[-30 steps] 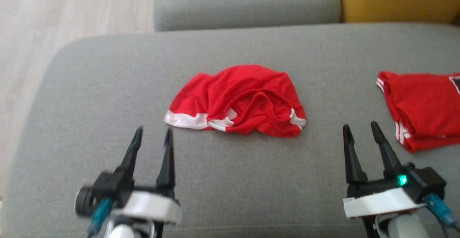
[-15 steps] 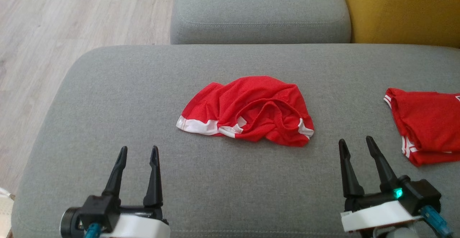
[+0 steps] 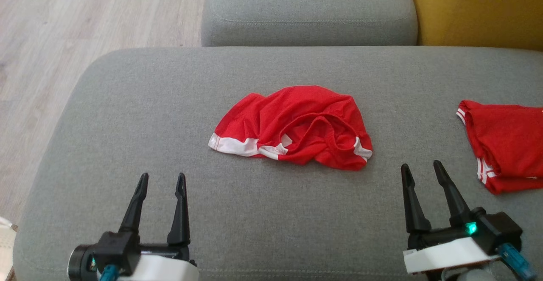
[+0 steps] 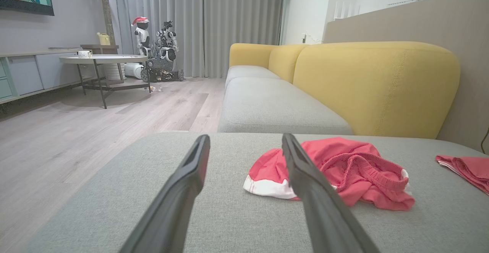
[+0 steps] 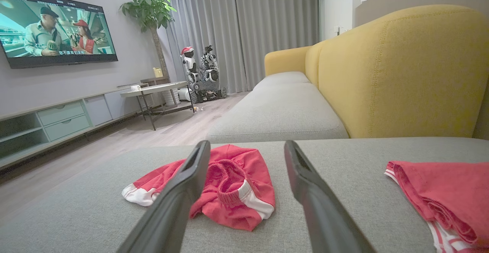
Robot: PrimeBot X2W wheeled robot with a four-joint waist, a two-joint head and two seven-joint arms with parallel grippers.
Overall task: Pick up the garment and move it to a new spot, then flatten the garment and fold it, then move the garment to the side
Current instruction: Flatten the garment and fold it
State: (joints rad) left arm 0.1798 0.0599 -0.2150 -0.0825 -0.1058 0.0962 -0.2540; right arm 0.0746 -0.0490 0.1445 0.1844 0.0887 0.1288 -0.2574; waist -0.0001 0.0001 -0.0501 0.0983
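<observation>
A crumpled pair of red shorts with white trim (image 3: 297, 126) lies in a heap mid-cushion on the grey sofa seat (image 3: 127, 102); its elastic waistband bunches up on the right side. It appears too in the left wrist view as the red shorts (image 4: 344, 169) and in the right wrist view as the red shorts (image 5: 229, 180). My left gripper (image 3: 161, 179) hovers open near the cushion's front, left of the heap and short of it. My right gripper (image 3: 420, 168) is open as well, to the heap's right and nearer the front edge. Nothing sits between either pair of fingers.
A second red garment with white stripes (image 3: 505, 145) lies folded at the cushion's right side. A yellow backrest (image 3: 475, 9) rises at the far right, another grey cushion (image 3: 305, 9) beyond. Wooden floor (image 3: 51, 39) drops off to the left. A round table (image 4: 103, 60) stands across the room.
The head camera has shifted, so the whole scene slid in view. My left gripper drew back toward the cushion's front. The shorts lie as before.
</observation>
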